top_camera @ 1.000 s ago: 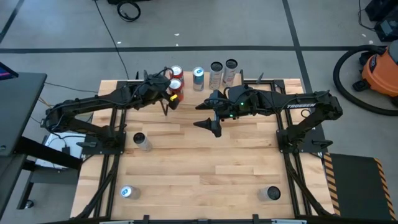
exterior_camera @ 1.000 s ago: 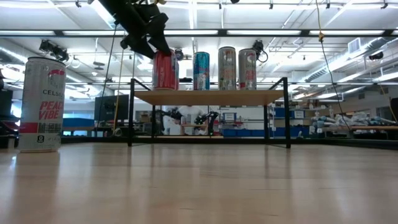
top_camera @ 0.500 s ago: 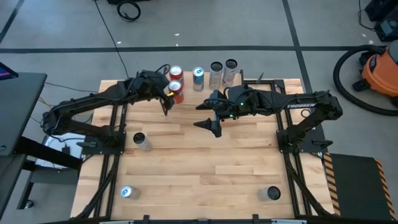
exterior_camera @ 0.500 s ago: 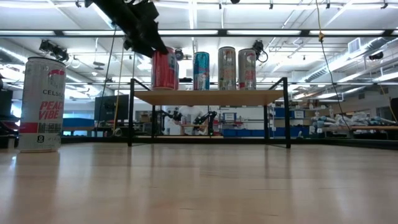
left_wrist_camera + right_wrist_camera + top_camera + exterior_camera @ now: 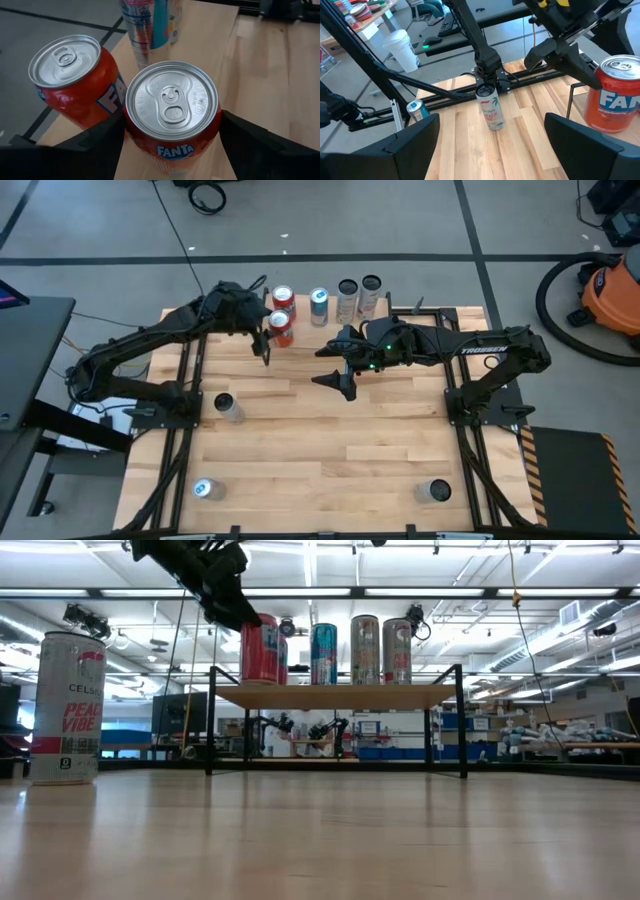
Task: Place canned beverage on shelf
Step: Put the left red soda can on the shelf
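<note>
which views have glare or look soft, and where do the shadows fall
Low view: bright ceiling strip lights behind the shelf, and the near tabletop is soft with a pale sheen. Left wrist view: the front Fanta can lid shines, its lettering sharp. High view: even light, only faint shadows under the arms. Right wrist view: the peach can is crisp, the near claw fingers slightly soft.

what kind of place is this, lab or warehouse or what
Most likely a robotics lab in a large industrial hall. The low view shows a high ceiling with strip lights and distant workbenches; an orange shop vacuum stands on the taped concrete floor beside the table.
</note>
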Available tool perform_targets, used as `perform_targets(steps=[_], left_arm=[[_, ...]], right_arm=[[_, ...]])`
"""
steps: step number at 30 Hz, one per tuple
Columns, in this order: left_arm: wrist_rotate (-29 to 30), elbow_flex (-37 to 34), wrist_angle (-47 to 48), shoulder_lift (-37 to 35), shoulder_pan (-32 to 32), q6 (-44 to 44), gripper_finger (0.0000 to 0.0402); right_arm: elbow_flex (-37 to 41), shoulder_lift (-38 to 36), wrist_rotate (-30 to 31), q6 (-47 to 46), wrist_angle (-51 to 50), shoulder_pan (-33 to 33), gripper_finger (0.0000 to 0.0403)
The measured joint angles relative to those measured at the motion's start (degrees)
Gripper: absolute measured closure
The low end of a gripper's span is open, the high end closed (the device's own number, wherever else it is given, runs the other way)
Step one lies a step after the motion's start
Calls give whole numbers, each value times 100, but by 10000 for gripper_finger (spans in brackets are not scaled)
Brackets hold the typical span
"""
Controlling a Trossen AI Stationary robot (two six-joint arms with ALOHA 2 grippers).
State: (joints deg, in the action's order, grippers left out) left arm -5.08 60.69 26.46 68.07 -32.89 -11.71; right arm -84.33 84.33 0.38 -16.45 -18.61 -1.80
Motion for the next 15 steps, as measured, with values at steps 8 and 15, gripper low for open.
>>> perform_targets(steps=[8,15], left_arm=[[-1040,-11,31,4,-477,-815,102],[-1711,-22,61,13,-709,-1367,102]], right_arm=[[0,0,0,-4,-1,0,34],[0,2,0,-5,-2,-1,34]])
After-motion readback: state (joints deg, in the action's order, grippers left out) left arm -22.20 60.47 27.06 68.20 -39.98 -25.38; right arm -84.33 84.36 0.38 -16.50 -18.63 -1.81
